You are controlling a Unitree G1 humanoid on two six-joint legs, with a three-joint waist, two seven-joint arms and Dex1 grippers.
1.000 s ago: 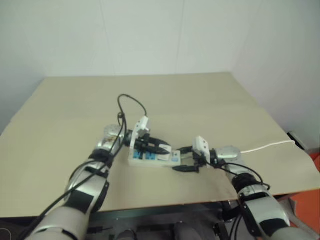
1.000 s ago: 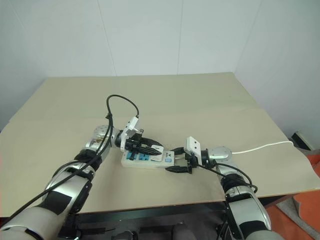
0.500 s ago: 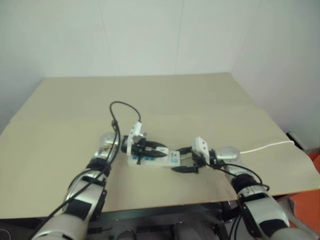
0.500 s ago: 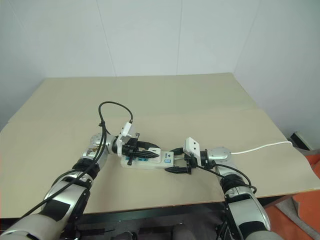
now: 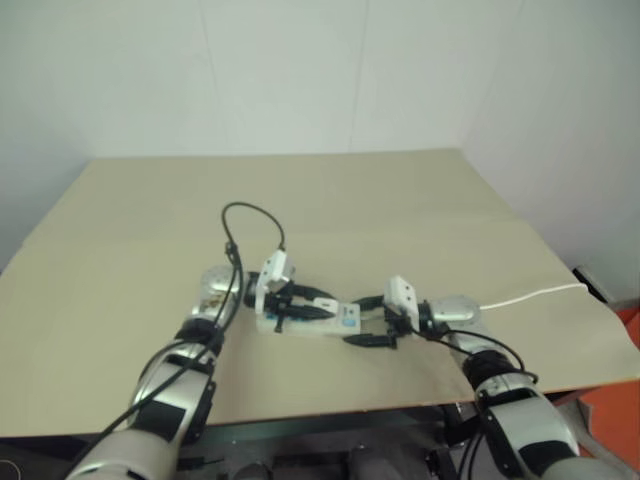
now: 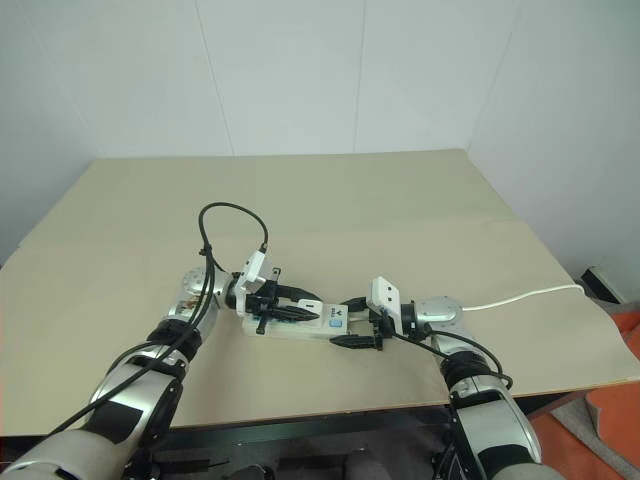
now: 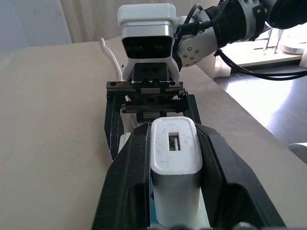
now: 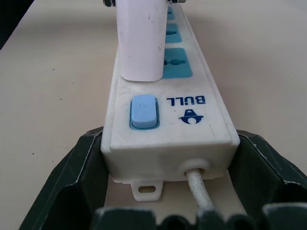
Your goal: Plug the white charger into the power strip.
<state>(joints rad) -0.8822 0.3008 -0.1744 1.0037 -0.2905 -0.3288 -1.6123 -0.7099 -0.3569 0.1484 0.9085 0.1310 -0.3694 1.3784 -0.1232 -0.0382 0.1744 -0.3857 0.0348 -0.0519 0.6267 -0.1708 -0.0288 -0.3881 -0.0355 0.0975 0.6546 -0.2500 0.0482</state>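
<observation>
Power strip (image 8: 168, 120): white, blue sockets and blue switch, flat on the tan table (image 6: 400, 200), cord end clasped between the right gripper (image 6: 362, 322) fingers. White charger (image 7: 175, 163): upright on the strip's socket nearest the switch, pinched by the left gripper (image 7: 175, 191).

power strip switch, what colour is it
Light blue, on the white power strip; the switch shows best in the right wrist view.

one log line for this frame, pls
left gripper: shut on white charger | right gripper: clamped on power strip, cord end | charger: standing on strip beside the blue sockets | seating: cannot tell
</observation>
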